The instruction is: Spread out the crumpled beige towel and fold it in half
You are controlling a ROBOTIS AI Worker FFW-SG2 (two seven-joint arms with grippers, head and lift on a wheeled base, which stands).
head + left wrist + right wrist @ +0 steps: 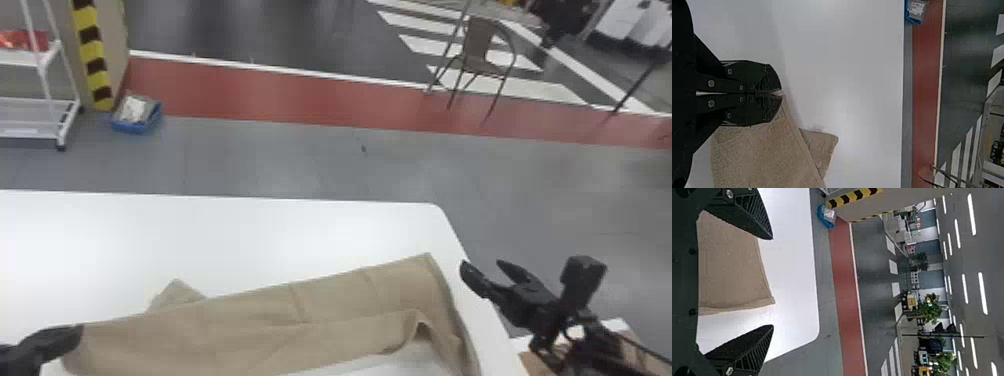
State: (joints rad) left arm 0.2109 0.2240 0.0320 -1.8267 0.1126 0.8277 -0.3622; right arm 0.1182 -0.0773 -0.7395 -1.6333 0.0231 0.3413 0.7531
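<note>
The beige towel [260,325] lies across the front of the white table, partly spread, with a fold along its near side at the right and a small flap sticking out behind its left part. At the towel's left end is my left gripper [75,336]; in the left wrist view the left gripper [777,94] is shut on a corner of the towel [762,156]. My right gripper [482,267] stands open beyond the table's right edge, right of the towel and apart from it. In the right wrist view, the towel [734,266] shows behind the spread fingers of the right gripper [772,282].
The white table [225,240] extends behind the towel, its rounded far corner near the right gripper. On the floor beyond are a blue bin [135,117], a white rack [60,100] and a chair [482,55]. A cardboard box [537,362] is beneath the right arm.
</note>
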